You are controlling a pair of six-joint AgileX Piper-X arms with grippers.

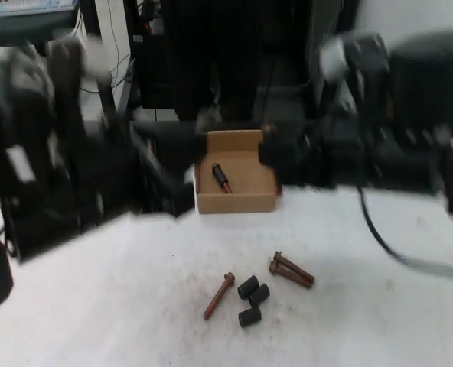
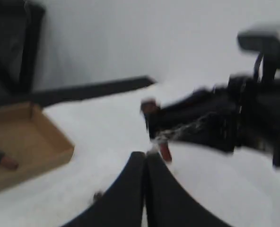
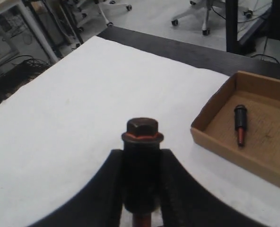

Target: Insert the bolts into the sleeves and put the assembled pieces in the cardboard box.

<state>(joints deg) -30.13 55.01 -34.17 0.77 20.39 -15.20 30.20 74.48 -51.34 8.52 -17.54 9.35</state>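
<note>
White surface (image 1: 135, 306) in the high view carries the cardboard box (image 1: 238, 202) toward its far side, with one finished piece (image 1: 222, 177) lying inside. Nearer the camera lie a lone bolt (image 1: 219, 296), three black sleeves (image 1: 253, 300) clustered just beside it, and two more bolts (image 1: 291, 270) lying side by side. In the left wrist view the left tool (image 2: 145, 161) has its fingers pressed together with nothing between them, above the surface. Beyond it the right tool (image 2: 156, 130) grips something with reddish ends. In the right wrist view the right tool pinches the held piece (image 3: 142, 137), a black sleeve with a bolt through it, hex head clear of the fingers, near the box.
</note>
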